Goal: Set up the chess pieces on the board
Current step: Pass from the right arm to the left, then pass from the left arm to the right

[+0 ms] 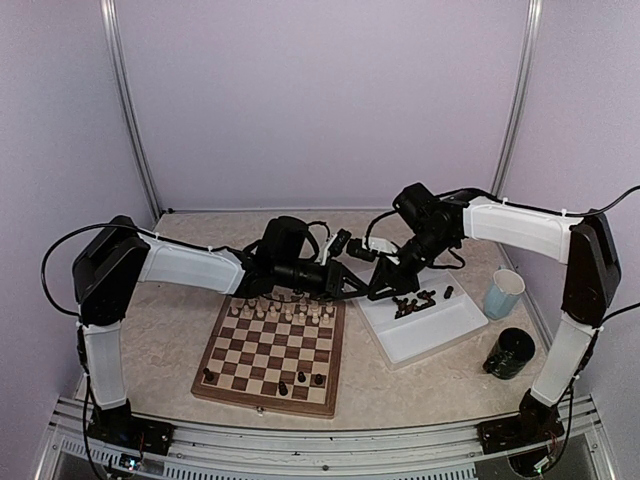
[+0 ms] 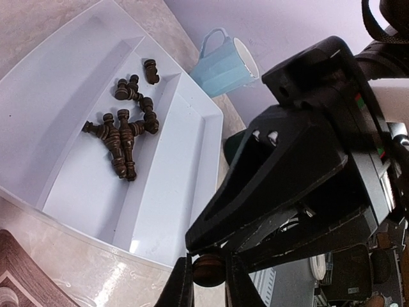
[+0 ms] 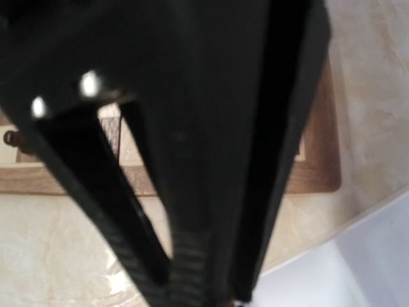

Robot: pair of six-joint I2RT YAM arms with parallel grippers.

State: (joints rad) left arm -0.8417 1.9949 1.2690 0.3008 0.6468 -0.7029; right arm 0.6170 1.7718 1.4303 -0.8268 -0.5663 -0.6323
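A: Whereabouts of the piece in hand?
B: Up off the surface point(image 1: 170, 340), over the gap between the board point(image 1: 262, 352) and the white tray point(image 2: 64, 96). Pinched at the tips of the left claw point(image 2: 209, 289): a dark piece point(image 2: 209, 270), one finger on each side, a narrow gap, only a rounded brown end on show.
A: And the right claw point(image 2: 214, 251)?
B: Tips brought nearly together at that same piece, from above. Gripping or letting go, cannot tell; too blurred from its own wrist.
A: Long axis?
B: Hidden. Probably running up into the right claw, crosswise to the left fingers. A guess, no more.
A: Which way from here?
B: Leftward and back toward the bases. A few dark men point(image 1: 300, 378) on the near rows, cream pieces point(image 1: 280, 310) crowding the far rows. Left arm nearer the board; right arm nearer the tray and the dark heap point(image 2: 124, 137) lying in it.
A: Room?
B: Plenty of bare squares along the near rows. Tight only at the meeting point, both claws touching or nearly so. Pale blue cup point(image 1: 503, 293) and dark pot point(image 1: 510, 352) well apart, beyond the tray.
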